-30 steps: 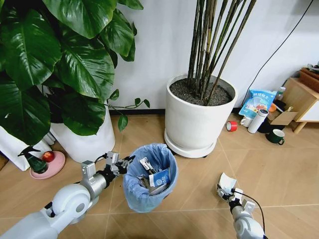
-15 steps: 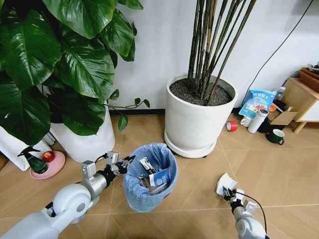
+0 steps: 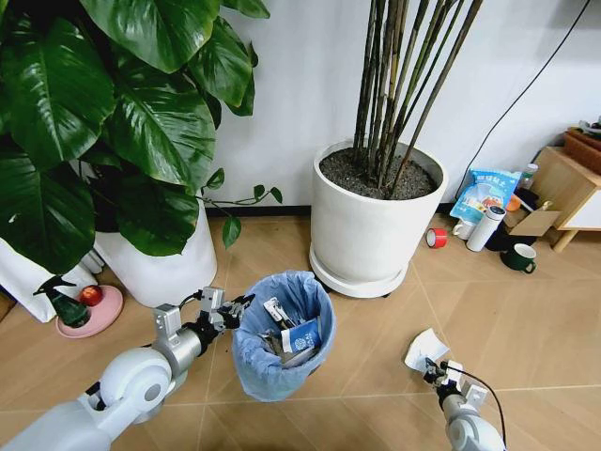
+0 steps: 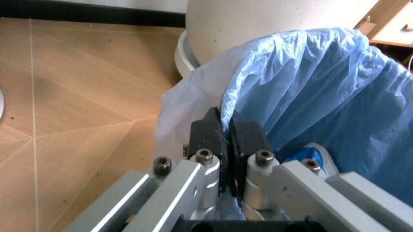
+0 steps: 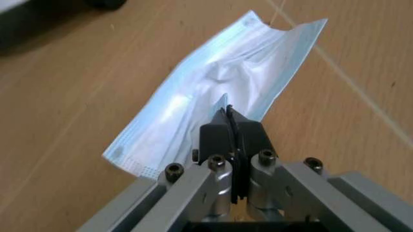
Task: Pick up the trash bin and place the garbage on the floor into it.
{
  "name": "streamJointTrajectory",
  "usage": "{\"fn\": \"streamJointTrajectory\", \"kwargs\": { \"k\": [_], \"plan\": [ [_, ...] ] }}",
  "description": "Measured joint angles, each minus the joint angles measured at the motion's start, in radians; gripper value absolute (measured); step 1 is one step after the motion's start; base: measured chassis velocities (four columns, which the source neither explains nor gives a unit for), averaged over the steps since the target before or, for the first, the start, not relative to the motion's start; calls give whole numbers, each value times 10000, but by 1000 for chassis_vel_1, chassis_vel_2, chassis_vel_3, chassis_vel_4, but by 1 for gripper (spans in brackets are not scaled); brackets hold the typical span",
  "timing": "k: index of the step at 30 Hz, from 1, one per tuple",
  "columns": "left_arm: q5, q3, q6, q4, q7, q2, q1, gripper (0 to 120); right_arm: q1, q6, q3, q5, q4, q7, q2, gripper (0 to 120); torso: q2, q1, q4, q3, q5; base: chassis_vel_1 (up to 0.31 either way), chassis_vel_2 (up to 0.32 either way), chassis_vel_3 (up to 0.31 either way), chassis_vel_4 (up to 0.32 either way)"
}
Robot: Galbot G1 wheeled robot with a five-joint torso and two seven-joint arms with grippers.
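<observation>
Trash bin (image 3: 282, 334) with the crinkled blue liner sits on the herringbone floor (image 3: 526, 329) just in front of the big white plant pot (image 3: 376, 221), scraps already inside. Left gripper (image 4: 226, 133) is pinched tight on the bin's bag rim. Right gripper (image 5: 231, 126) is clamped on a pale blue face mask (image 5: 213, 92), low over the floor to the bin's right.

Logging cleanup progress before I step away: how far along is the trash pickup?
Several scraps already sit inside the trash bin, whose bag rim the left claw pinches shut. In hand: the right claw is shut on a white-and-blue face mask lying on the floor. Left: getting that mask into the bin.
</observation>
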Motion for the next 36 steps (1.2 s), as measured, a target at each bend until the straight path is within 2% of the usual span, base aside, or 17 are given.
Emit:
{"fn": "streamJointTrajectory", "kwargs": {
  "k": [11, 16, 17, 19, 20, 24, 32, 36],
  "plan": [
    [33, 9, 0, 18, 12, -35, -24, 0, -579, 231, 211, -11, 1033, -326, -429, 0, 1, 0, 0, 0, 3, 0, 0, 0, 0],
    [-17, 120, 0, 52, 24, 95, -62, 0, -1627, 1328, 669, -726, 2531, -2563, -1271, 0, 1, 0, 0, 0, -2, 0, 0, 0, 0],
    [-17, 120, 0, 52, 24, 95, -62, 0, -1627, 1328, 669, -726, 2531, -2563, -1271, 0, 1, 0, 0, 0, -2, 0, 0, 0, 0],
    [-56, 215, 0, 131, 39, 160, -164, 0, -2055, 2039, 1040, -1190, 3174, -3838, -1660, 0, 1, 0, -3, 0, -1, 0, 0, 0, 0],
    [-56, 215, 0, 131, 39, 160, -164, 0, -2055, 2039, 1040, -1190, 3174, -3838, -1660, 0, 1, 0, -3, 0, -1, 0, 0, 0, 0],
    [-87, 391, -2, 192, 76, 205, -226, 0, -2343, 2972, 1394, -1353, 4443, -5855, -2134, 0, 1, 0, -1, 0, -1, 0, 0, 0, 0],
    [-125, 554, -13, 204, 90, 130, -264, 0, -1670, 3476, 971, -997, 5932, -7544, -2590, 0, 1, 0, 0, 0, 0, 0, 0, 0, 0],
    [-133, 589, -15, 204, 133, 125, -279, 0, -1132, 3438, 516, -659, 6108, -8012, -2837, 0, 1, 0, 0, 0, 0, 0, 0, 0, 0]
  ]
}}
